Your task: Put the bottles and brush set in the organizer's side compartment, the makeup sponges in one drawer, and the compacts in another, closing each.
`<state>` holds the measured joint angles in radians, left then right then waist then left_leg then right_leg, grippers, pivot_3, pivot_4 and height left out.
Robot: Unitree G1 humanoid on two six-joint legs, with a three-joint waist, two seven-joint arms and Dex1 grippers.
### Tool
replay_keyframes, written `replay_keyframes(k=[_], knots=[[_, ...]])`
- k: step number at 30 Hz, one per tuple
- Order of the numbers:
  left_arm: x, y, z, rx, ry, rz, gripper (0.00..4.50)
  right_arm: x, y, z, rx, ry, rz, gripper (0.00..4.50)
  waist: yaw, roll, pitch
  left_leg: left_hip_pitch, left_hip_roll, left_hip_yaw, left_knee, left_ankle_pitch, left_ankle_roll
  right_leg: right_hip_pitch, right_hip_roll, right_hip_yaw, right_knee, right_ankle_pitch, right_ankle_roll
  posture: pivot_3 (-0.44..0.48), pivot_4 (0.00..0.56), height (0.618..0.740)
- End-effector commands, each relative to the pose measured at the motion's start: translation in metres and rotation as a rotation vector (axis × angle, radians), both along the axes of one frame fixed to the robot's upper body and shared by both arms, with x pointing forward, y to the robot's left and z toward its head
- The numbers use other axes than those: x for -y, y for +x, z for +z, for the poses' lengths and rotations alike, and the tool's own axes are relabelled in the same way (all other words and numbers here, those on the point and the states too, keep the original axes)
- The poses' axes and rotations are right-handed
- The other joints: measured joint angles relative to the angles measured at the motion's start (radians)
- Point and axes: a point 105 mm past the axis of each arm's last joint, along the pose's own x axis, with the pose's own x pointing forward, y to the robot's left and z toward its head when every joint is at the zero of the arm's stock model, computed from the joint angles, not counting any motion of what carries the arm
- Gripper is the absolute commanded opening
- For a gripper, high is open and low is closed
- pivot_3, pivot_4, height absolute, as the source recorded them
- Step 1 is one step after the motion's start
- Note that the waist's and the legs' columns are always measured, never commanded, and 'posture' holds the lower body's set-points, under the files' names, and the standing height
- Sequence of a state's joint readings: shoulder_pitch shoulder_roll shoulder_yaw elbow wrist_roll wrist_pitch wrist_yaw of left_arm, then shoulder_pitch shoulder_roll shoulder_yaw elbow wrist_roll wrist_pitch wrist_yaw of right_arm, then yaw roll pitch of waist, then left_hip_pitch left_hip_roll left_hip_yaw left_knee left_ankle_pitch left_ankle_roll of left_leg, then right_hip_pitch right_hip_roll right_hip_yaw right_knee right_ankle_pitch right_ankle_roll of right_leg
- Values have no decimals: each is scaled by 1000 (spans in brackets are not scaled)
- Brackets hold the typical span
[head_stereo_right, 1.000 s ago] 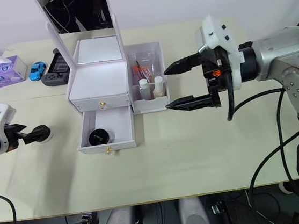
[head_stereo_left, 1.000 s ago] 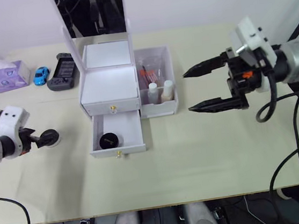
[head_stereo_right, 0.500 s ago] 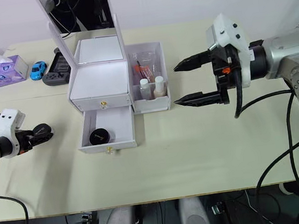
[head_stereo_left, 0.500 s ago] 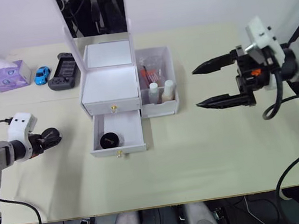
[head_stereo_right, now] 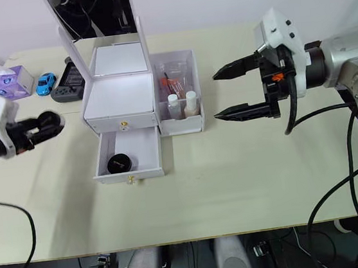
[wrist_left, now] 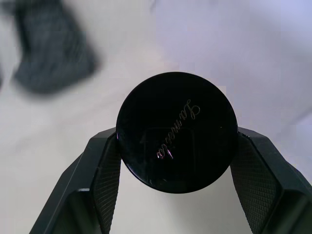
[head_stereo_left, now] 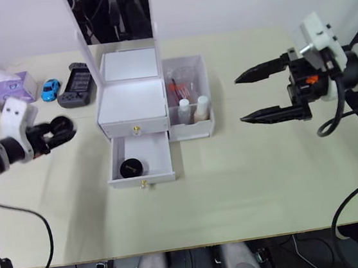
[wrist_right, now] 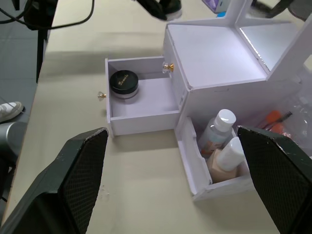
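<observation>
My left gripper [head_stereo_left: 60, 127] is shut on a round black compact [wrist_left: 176, 131], held above the table left of the white organizer [head_stereo_left: 130, 101]. The organizer's mirror stands upright, its upper drawer is closed, and its lower drawer [head_stereo_left: 156, 153] is pulled out with another black compact [head_stereo_left: 130, 168] inside. The side compartment [head_stereo_left: 206, 93] holds the two bottles [head_stereo_left: 183, 111], [head_stereo_left: 200, 107] and the brush set [head_stereo_left: 179, 82]. The makeup sponges are out of view. To the right of the organizer, my right gripper [head_stereo_left: 240, 99] hovers open and empty.
Behind my left gripper, along the table's far left, lie a purple tissue box [head_stereo_left: 9, 90], a blue toy car [head_stereo_left: 49, 90] and a black game controller [head_stereo_left: 75, 85]. Cables hang beside my right arm.
My left gripper has lifted the compact off the table and carried it back and toward the organizer. My right gripper has drawn away to the right, still open.
</observation>
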<state>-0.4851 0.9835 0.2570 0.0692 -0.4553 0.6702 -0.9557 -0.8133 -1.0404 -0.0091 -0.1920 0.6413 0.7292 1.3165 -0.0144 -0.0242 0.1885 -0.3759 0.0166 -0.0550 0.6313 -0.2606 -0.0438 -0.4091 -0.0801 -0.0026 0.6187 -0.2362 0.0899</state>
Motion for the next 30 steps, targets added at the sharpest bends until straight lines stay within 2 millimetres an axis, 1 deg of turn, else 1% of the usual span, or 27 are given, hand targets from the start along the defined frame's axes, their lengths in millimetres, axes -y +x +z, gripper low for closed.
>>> replay_keyframes(k=[1, 3, 5, 7, 9, 10, 12, 13, 15, 18, 20, 22, 24, 26, 30], knots=[[32, -22, 39, 116, 21, -230, 2668, -1, -2, 12, 63, 1, 15, 4500, -1, 0, 0, 0, 0, 0, 0, 0, 0, 0, 0, 0, 0, 0, 0, 0, 150, 740], [43, -30, 55, 144, 4, -298, 2668, -1, -2, 12, 65, 3, 14, 4500, -2, 0, 0, 0, 0, 0, 0, 0, 0, 0, 0, 0, 0, 0, 0, 0, 150, 740], [50, -35, 65, 154, 10, -349, 2668, 0, -1, 12, 67, 4, 12, 4500, -3, 0, 0, 0, 0, 0, 0, 0, 0, 0, 1, 0, 1, 0, 0, 0, 150, 740], [59, -42, 69, 145, 17, -412, 2668, 0, -1, 12, 69, 6, 9, 4500, -5, 0, 0, 1, 0, 0, 0, 0, 0, 0, 1, 0, 1, 0, 0, 0, 150, 740], [70, -51, 67, 101, 30, -484, 2668, 1, 0, 11, 72, 6, 4, 4500, -5, 0, 0, 1, 0, 0, 0, 0, 0, 0, 1, 0, 1, 0, 0, 0, 150, 740], [76, -55, 62, 63, 54, -518, 2668, 1, 0, 11, 73, 6, 3, 4500, -5, 0, 0, 1, 0, 0, 0, 0, 0, 0, 1, 0, 1, 0, 0, 0, 150, 740], [81, -57, 41, -33, 205, -539, 2668, 2, -1, 11, 71, 7, 2, 4500, -5, 0, 0, 1, 0, 0, 0, 0, 0, 0, 1, 0, 1, 0, 0, 0, 150, 740], [83, -57, 33, -76, 245, -539, 2668, 3, -3, 11, 70, 6, 3, 4500, -5, 1, 1, 1, 0, 0, 0, 0, 0, 0, 1, 0, 1, 0, 0, 0, 150, 740], [91, -59, 22, -123, 295, -564, 2668, 3, -6, 11, 58, 7, 6, 4500, -3, 1, 1, 1, 0, 0, 0, 0, 0, 0, 1, 1, 1, 0, 0, 0, 150, 740], [110, -63, 10, -167, 329, -620, 2668, 3, -10, 10, 49, 10, 1, 4500, 0, 0, 1, 0, 0, -1, 0, 0, 0, 0, 2, 0, 1, -1, 0, 0, 150, 740], [117, -64, 6, -179, 347, -641, 2668, 4, -11, 10, 51, 12, -7, 4500, 0, 0, 1, 0, 0, -1, 1, 0, 0, 0, 2, 1, 1, -1, 0, 0, 150, 740], [123, -60, -5, -189, 387, -641, 2668, 6, -11, 9, 53, 12, -22, 4500, 0, 0, 1, 0, 0, -1, 1, 0, 0, 0, 2, 1, 1, -1, 0, 0, 150, 740], [124, -54, -17, -203, 437, -621, 2668, 7, -11, 9, 56, 13, -32, 4500, 0, 0, 1, 0, 0, -1, 1, 0, 0, 1, 2, 1, 1, -1, 0, 0, 150, 740], [127, -50, -22, -202, 453, -623, 2668, 6, -12, 11, 43, 33, -27, 4500, -3, 0, 1, 0, 0, -1, 1, 0, 0, 0, 2, 1, 2, -1, 0, 0, 150, 740], [144, -44, -31, -189, 430, -638, 2668, 3, -13, 12, 47, 33, -32, 4500, -1, 0, 1, 0, 0, -1, 1, 0, 0, 1, 2, 1, 2, -1, 0, 0, 150, 740]])
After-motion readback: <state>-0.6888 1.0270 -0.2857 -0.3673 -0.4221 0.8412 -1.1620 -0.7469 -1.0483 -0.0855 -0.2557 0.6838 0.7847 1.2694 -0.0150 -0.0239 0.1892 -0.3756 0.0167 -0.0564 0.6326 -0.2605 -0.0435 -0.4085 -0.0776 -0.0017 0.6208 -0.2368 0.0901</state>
